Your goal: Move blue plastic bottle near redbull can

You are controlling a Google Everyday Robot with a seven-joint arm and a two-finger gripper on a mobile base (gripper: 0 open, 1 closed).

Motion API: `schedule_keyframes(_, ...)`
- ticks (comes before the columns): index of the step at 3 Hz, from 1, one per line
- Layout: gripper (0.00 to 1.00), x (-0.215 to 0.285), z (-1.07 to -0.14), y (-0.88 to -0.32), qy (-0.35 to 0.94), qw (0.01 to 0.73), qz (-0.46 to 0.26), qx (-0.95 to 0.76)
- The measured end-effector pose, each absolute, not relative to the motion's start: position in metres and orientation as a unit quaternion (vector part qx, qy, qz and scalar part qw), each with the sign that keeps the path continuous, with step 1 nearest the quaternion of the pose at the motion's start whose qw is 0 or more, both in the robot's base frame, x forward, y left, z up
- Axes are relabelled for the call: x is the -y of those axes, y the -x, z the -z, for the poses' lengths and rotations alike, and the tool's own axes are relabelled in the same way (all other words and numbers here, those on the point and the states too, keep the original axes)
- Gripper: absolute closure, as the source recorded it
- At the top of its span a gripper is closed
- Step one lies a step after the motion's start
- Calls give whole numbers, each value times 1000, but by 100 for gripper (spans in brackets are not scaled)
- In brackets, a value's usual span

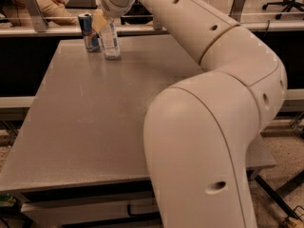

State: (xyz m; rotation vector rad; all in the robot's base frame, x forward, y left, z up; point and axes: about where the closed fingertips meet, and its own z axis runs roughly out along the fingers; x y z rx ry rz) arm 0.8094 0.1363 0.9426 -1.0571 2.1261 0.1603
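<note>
1. Gripper (101,19): over the table's (118,122) far edge, against the bottle top; grasp cannot be told.
2. Blue plastic bottle (110,42): upright on the table, directly beneath the gripper.
3. Redbull can (88,32): upright, below-left of the gripper, just beside the bottle.

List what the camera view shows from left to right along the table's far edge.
redbull can → blue plastic bottle → robot arm. The gripper sits at the bottle's top, overlapping it.
</note>
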Motion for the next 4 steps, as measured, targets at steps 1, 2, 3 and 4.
schedule_keyframes(1,28,-136,-943,-809,412,372,-63,-829)
schedule_keyframes(2,4,-138,-940,-810,414,370,-63,-830)
schedule_keyframes(3,0,-139,-938,-810,414,368,-63,-830)
schedule_keyframes(4,0,-139,-938,-810,414,368,-63,-830)
